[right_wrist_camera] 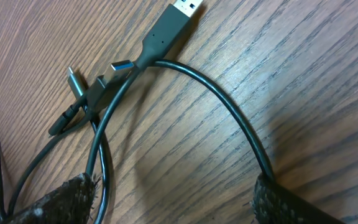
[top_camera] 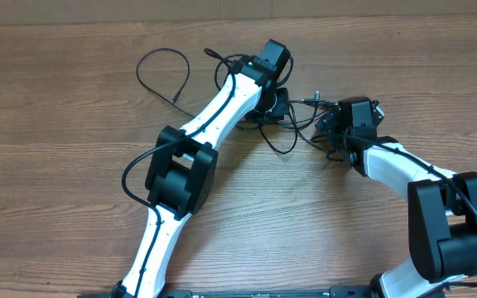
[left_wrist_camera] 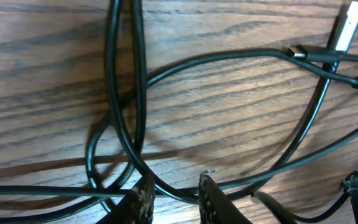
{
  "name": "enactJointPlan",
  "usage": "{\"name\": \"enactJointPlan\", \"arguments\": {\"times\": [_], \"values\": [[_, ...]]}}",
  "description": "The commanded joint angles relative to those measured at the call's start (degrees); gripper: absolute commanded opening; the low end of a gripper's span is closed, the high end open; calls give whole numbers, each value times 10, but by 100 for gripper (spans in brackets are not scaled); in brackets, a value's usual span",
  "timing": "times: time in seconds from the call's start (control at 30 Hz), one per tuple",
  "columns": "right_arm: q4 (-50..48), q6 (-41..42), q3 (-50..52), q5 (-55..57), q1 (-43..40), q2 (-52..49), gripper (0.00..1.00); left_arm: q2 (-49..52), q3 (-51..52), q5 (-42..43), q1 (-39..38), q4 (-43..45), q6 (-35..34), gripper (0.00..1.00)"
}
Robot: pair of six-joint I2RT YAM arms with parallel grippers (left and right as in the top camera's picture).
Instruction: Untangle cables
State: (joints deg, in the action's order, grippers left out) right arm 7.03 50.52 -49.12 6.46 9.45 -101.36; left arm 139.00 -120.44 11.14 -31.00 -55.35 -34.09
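The thin black plug-ended cables (top_camera: 301,124) lay crossed and looped on the wooden counter (top_camera: 56,182) near the middle of its far edge, so most of the untangling seemingly remained. The left claw (left_wrist_camera: 174,202) stood narrow about one strand; whether it gripped, I cannot tell. The right claw (right_wrist_camera: 173,199) stood released, straddling strands. In the overhead view the arms hid the tangle's centre.

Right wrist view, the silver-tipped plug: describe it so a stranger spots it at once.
On the wooden table, follow the cables ahead of the right end effector. The silver-tipped plug lies topmost; unlike the blue-tongued plug and thin-tipped plug lower left, its broad metal shell is bare.
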Motion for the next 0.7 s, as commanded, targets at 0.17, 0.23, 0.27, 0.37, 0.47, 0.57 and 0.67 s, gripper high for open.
{"name": "enactJointPlan", "arguments": {"times": [0.17,0.23,0.27,0.37,0.47,0.57,0.67], "values": [[23,5,22,-12,-6,-24,81,4,3,-53,3,-12,-13,34],[23,5,22,-13,-6,-24,81,4,3,-53,3,-14,-24,34],[22,5,22,-13,-6,-24,81,4,3,-52,2,-14,-24,33],[21,5,22,-15,-6,-24,81,4,3,-52,0,-14,-24,33],[22,5,22,-14,-6,-24,81,4,3,-52,-2,-14,-24,31],[22,5,22,-15,-6,-24,81,4,3,-44,-2,-17,-41,25],[21,5,22,-15,-6,-24,81,4,3,-23,-2,-16,-41,24]]}}
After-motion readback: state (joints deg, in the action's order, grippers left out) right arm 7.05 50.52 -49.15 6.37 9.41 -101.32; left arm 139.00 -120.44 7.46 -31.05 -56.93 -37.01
